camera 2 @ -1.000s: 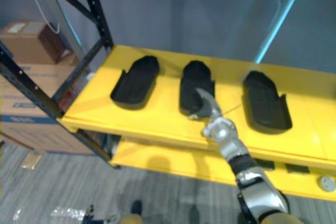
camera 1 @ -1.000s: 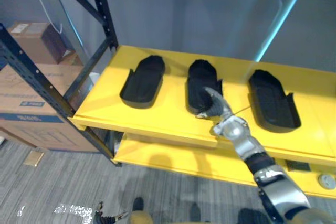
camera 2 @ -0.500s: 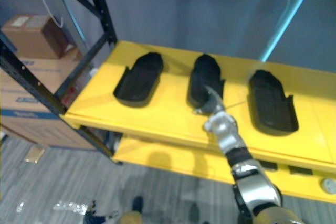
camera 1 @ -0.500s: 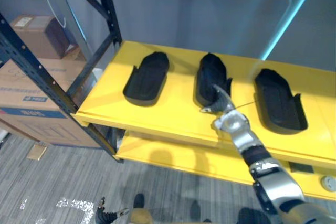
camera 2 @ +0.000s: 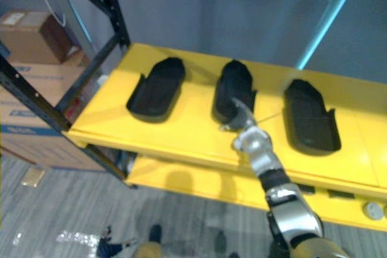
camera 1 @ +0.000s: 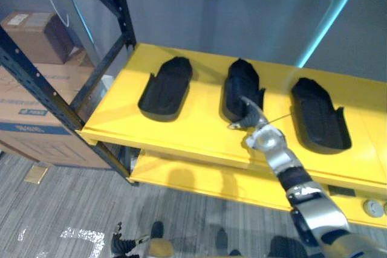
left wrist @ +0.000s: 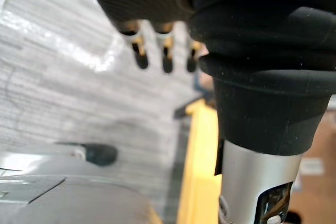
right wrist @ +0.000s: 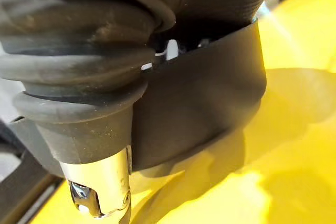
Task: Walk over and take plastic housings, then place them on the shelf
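Three black plastic housings lie in a row on the yellow shelf: a left one, a middle one and a right one. My right hand is at the near end of the middle housing. In the right wrist view the housing's dark wall sits against the palm, with the thumb alongside it, but the hand is open. My left hand hangs low over the grey floor, fingers straight and holding nothing.
Black rack uprights stand at the shelf's left end, with cardboard boxes behind them. A lower yellow shelf lies beneath, with a small round object at its right. A teal post rises at the back right.
The middle housing has slid a little farther back and to the right on the shelf, with my right hand following it. The camera has shifted slightly.
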Tool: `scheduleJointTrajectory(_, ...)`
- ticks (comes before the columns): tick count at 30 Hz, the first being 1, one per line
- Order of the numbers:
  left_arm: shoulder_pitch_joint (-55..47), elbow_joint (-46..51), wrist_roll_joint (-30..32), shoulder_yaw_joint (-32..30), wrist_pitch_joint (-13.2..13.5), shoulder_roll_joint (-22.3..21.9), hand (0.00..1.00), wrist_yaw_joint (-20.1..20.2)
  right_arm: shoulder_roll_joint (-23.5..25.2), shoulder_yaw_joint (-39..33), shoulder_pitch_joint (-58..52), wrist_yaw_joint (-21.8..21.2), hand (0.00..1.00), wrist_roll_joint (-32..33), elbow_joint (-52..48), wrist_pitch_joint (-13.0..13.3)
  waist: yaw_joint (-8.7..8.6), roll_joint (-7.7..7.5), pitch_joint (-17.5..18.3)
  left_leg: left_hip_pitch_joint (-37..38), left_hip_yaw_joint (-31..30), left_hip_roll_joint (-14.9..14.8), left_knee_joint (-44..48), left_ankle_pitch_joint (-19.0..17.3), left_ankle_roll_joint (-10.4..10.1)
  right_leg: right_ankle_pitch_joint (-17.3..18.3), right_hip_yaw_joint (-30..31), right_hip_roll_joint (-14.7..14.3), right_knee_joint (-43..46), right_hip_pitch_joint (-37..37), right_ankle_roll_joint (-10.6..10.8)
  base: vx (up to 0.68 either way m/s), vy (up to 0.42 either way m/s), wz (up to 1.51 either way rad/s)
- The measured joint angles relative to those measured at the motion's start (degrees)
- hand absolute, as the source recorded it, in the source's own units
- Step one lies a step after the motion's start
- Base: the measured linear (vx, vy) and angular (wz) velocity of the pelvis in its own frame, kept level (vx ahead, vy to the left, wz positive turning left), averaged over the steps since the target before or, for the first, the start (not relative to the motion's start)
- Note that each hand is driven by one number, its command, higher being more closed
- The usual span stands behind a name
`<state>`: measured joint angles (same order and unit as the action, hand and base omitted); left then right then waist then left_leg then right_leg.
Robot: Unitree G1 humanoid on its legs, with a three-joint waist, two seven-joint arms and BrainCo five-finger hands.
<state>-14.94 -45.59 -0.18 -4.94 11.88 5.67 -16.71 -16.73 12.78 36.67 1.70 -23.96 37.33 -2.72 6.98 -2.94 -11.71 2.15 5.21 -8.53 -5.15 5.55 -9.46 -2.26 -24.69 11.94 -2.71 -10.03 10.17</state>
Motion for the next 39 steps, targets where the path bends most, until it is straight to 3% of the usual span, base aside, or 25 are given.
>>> scheduleJointTrajectory(8, 0.34, -0.02, 0.02, -0.75, -0.84, 0.57, 0.0, -0.4, -0.01, 1.5, -2.3, -9.05, 0.0, -1.72, -5.26, -2.51, -0.17, -1.72, 1.09, 1.04, 1.4, -0.09, 0.0, -0.48, 0.05, 0.02, 1.33, 0.06, -0.02, -0.01, -0.03, 0.0, -0.003, -0.08)
scheduleJointTrajectory(14, 0.36, -0.01, 0.02, -1.26, -2.04, 0.81, 0.0, -0.59, -0.2, 1.5, -2.54, -14.2, 0.0, -2.92, -5.56, -2.71, -0.22, -3.02, 1.93, 1.09, 1.54, 0.0, 0.0, -0.58, 0.14, 0.29, 1.35, 0.19, -0.03, -0.01, -0.39, 0.0, 0.0, -0.01)
scheduleJointTrajectory(21, 0.38, 0.0, 0.01, -1.61, -2.25, 0.79, 0.0, -0.64, -0.28, 1.48, -2.52, -15.55, 0.0, -6.15, -5.94, -3.63, -0.21, -3.3, 2.15, 1.07, 1.57, 0.06, 0.0, -0.61, 0.18, 0.3, 1.35, 0.23, -0.04, -0.01, -0.41, 0.0, 0.0, 0.0)
scheduleJointTrajectory(39, 0.74, 0.23, -0.01, -1.62, -3.29, 0.76, 0.0, -0.66, -0.27, -0.5, -0.04, -15.54, 0.0, -6.34, -0.34, -3.92, 0.02, -3.72, 2.65, 1.18, 1.55, 1.13, -0.01, -0.67, 0.35, 0.28, 1.34, 1.21, -0.04, -0.17, -0.36, 0.0, 0.0, 0.0)
